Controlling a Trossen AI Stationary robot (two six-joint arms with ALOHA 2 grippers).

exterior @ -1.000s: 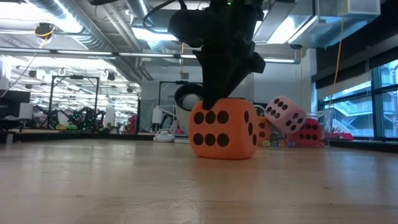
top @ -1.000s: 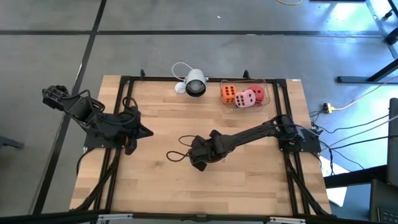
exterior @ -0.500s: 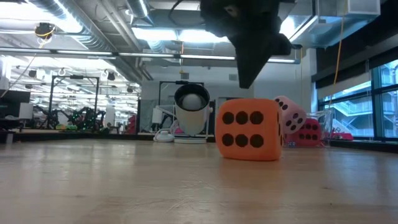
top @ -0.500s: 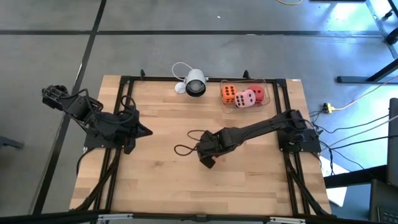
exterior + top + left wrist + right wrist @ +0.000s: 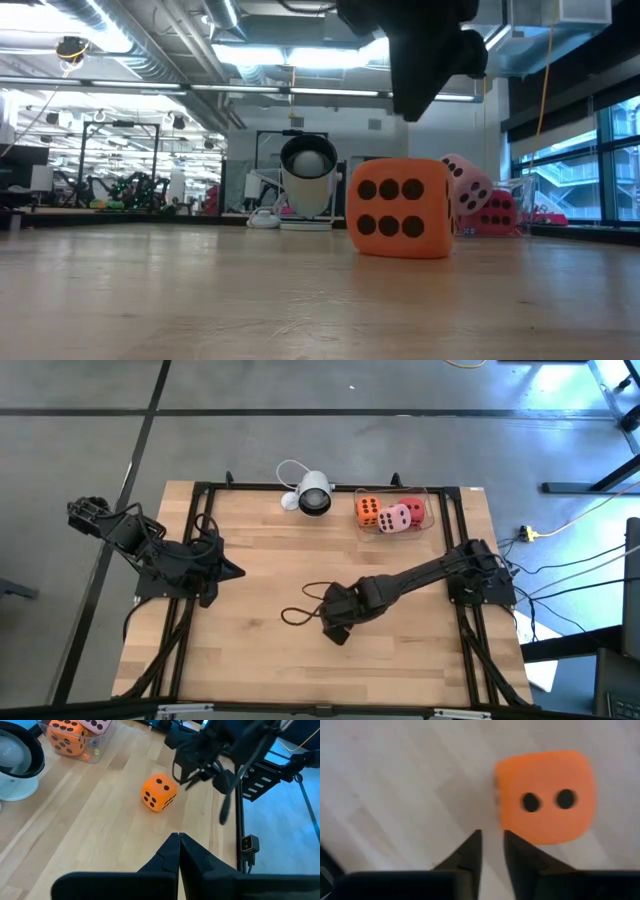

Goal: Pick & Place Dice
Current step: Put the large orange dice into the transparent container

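An orange die [image 5: 400, 220] rests flat on the table near its middle, its six-dot face toward the low camera and a two-dot face [image 5: 545, 797] up. In the high view my right arm hides it. My right gripper [image 5: 410, 112] [image 5: 492, 837] [image 5: 337, 632] hovers above the die, clear of it, with only a narrow gap between the fingertips. Another orange die [image 5: 367, 510], a pink die [image 5: 396, 518] and a red die [image 5: 413, 508] lie in a clear bin [image 5: 430, 500] at the far edge. My left gripper [image 5: 179, 837] [image 5: 235, 572] waits shut at the table's left.
A white lamp with a cord stands at the far edge, left of the bin. A dark cable loop [image 5: 300, 605] hangs from my right arm over the table's middle. Black frame rails [image 5: 200, 540] run along the table's sides. Bare wood lies around the die.
My right gripper, down on the orange die a second ago, has moved toward the table's right and near edges and risen off it. The die has slid to the right and turned, so its six-dot face now looks squarely at the low camera. It has lain still since.
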